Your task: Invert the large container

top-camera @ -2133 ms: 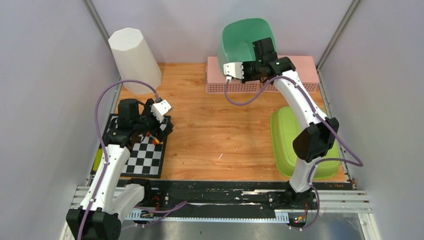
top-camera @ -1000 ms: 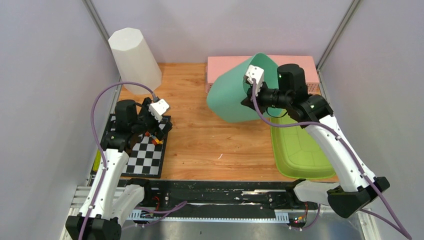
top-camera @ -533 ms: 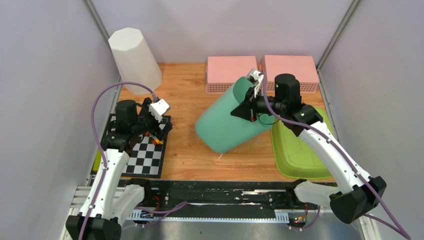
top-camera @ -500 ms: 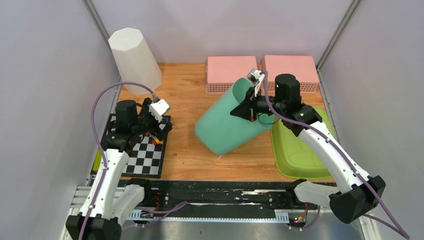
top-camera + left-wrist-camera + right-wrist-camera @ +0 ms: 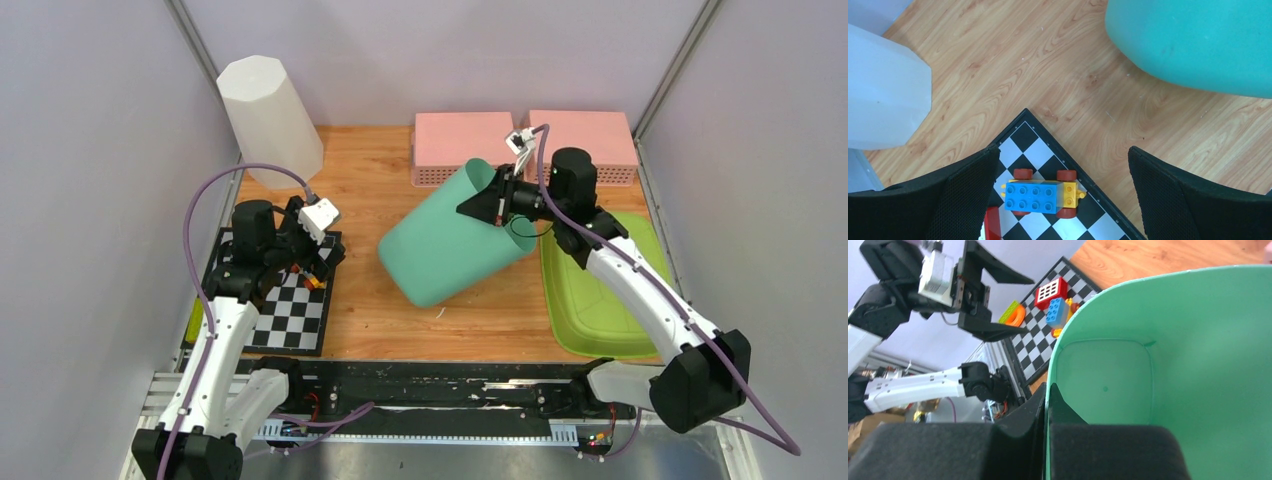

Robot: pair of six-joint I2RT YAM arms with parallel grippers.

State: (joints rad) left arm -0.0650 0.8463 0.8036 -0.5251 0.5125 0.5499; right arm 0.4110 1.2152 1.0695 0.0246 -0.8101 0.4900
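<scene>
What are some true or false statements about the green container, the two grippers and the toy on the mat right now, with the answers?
1. The right gripper is shut on the rim of the green container. True.
2. The green container stands upright. False: it is tilted, in front of the pink baskets.
3. The left gripper is open above the checkerboard mat, where a block toy sits. True.
4. The left gripper grips the block toy. False: its fingers stand apart and do not touch it.
</scene>
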